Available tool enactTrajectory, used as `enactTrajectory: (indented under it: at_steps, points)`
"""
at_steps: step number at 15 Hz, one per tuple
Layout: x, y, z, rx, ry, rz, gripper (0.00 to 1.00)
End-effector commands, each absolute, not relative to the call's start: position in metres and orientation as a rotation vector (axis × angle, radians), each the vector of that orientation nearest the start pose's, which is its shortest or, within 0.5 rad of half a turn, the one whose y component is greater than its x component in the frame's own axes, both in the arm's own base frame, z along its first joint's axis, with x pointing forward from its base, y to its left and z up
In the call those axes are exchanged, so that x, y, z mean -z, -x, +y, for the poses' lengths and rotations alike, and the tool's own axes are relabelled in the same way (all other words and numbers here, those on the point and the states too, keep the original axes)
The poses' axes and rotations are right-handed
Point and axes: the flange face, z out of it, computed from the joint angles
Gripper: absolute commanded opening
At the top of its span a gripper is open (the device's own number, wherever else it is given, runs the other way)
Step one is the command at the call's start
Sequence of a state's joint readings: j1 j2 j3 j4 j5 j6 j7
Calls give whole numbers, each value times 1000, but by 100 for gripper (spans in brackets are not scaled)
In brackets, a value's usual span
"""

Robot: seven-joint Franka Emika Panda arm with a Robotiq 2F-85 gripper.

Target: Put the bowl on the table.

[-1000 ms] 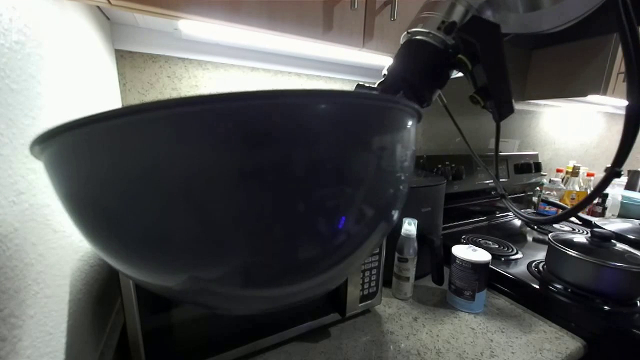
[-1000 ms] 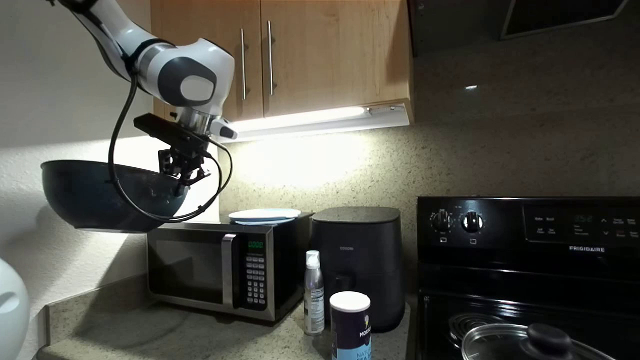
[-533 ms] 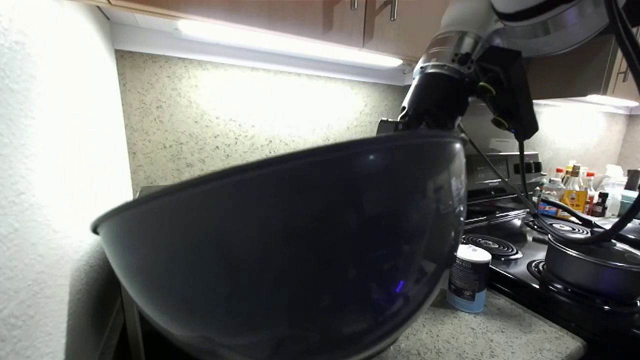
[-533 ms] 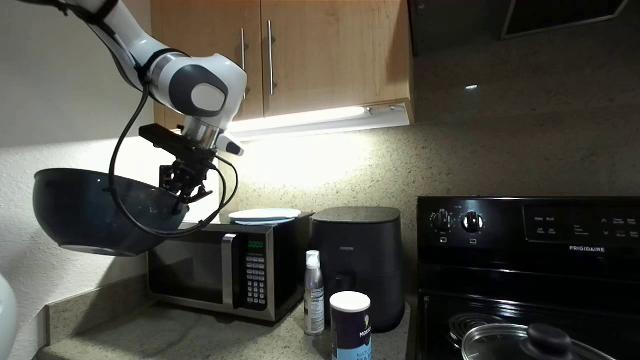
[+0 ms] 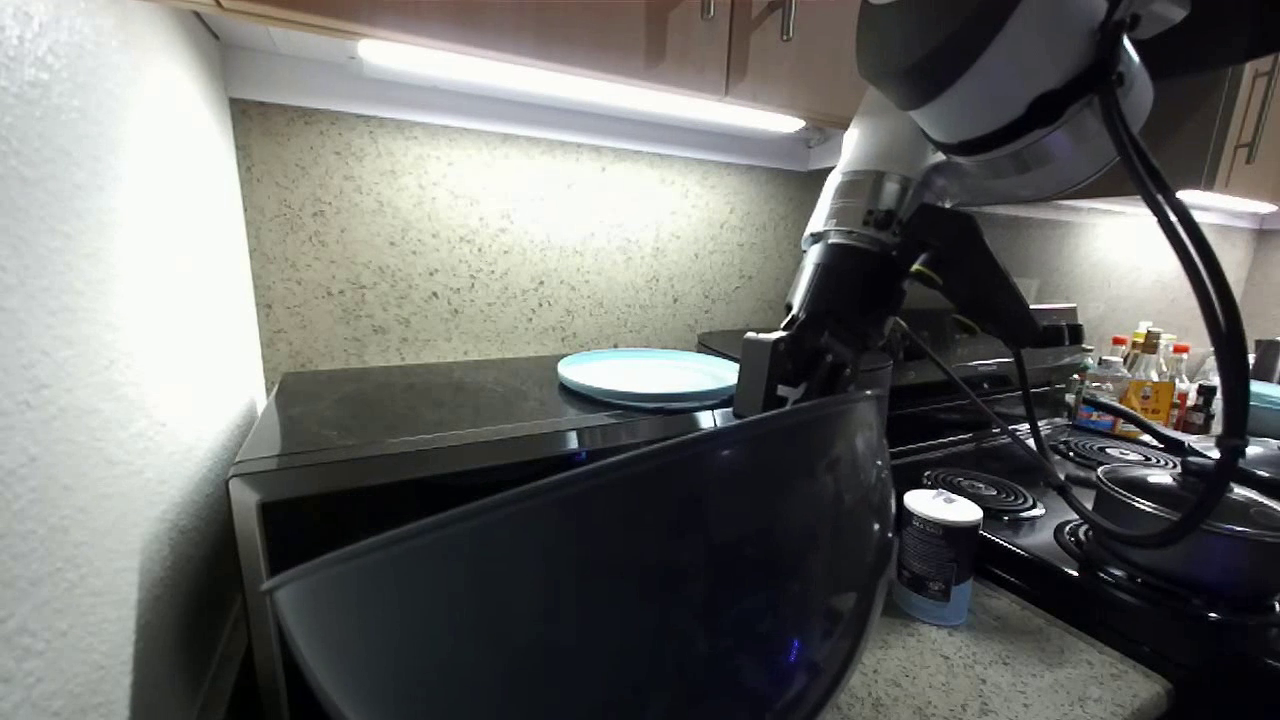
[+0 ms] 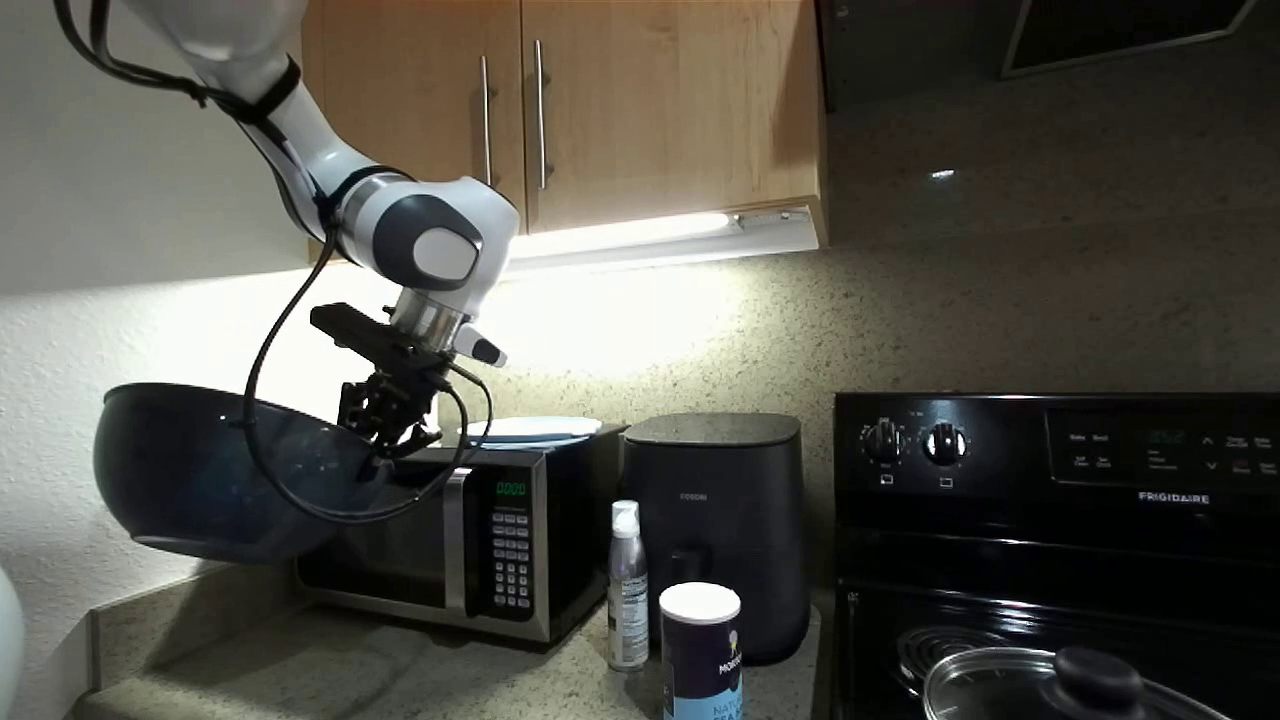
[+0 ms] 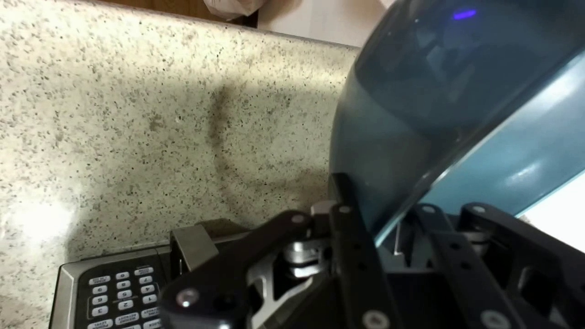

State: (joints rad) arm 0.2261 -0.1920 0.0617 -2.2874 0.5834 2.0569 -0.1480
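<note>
The bowl (image 6: 225, 480) is large, deep and dark teal-blue. It hangs in the air in front of the microwave, above the counter (image 6: 340, 665). My gripper (image 6: 372, 462) is shut on its rim at the side by the microwave. The bowl is tilted, with its held side lower in an exterior view and its bottom facing down. In an exterior view the bowl (image 5: 610, 600) fills the lower middle, its held side higher there, and hides the fingertips. In the wrist view the bowl's wall (image 7: 411, 100) runs between the fingers (image 7: 354, 246), one outside, one inside.
The microwave (image 6: 390, 545) stands behind the bowl, with a flat pale plate (image 5: 650, 373) on top. A spray can (image 6: 628, 595), a salt container (image 6: 700, 640) and an air fryer (image 6: 740, 530) stand beside it. The wall (image 6: 60, 420) is close to the bowl. A stove (image 5: 985, 495) adjoins the counter.
My gripper and the bowl have moved down, lately also a little towards the microwave. The bowl is more tilted. The microwave top and the plate now show in an exterior view.
</note>
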Motion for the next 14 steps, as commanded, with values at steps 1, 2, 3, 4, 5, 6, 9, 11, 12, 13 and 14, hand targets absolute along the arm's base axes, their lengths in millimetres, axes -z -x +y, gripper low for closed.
enactTrajectory:
  at_steps: [1,2,3,4,5,6,9,11,12,13,14]
  points:
    - [-437,-454,165,-49,2644,-179,8]
    - [-437,-454,163,28,2650,-150,8]
    - [-435,-457,159,131,2660,-113,8]
    - [-430,-460,157,198,2663,-82,8]
    - [-424,-462,154,267,2672,-55,8]
    - [-415,-462,152,312,2680,-28,8]
    - [-393,-463,146,441,2692,78,8]
    - [-379,-460,143,447,2691,114,8]
    - [-374,-457,143,432,2689,123,8]
    - [-375,-454,143,431,2682,130,8]
    - [-378,-452,142,436,2673,135,8]
